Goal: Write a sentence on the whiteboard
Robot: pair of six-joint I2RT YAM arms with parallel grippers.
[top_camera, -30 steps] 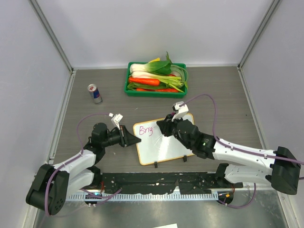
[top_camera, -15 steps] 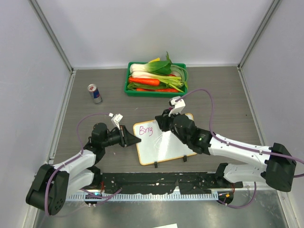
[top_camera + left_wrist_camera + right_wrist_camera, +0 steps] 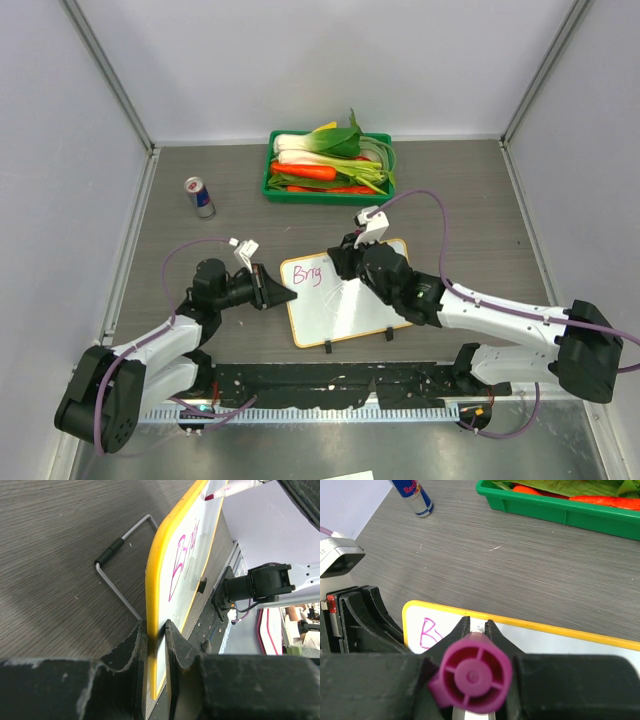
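Observation:
The whiteboard [image 3: 350, 305], white with a yellow rim, stands tilted on the table in front of the arms. Purple-magenta letters "Brig" [image 3: 308, 272] stand at its upper left; the rest of the sentence is not there. My left gripper [image 3: 283, 296] is shut on the board's left edge, seen edge-on in the left wrist view [image 3: 156, 630]. My right gripper [image 3: 343, 268] is shut on a magenta marker [image 3: 472, 672], held tip down over the board's upper part, right of the letters [image 3: 431, 632]. The marker's tip is hidden behind its cap end.
A green tray [image 3: 272, 186] of vegetables stands at the back middle. A drink can [image 3: 199, 196] stands at the back left. Two black clips [image 3: 327, 346] sit on the board's near edge. A wire stand [image 3: 120, 575] shows behind the board.
My right gripper with the marker has shifted slightly left and back along the board's upper part. The writing still reads "Brig". The left gripper has not moved.

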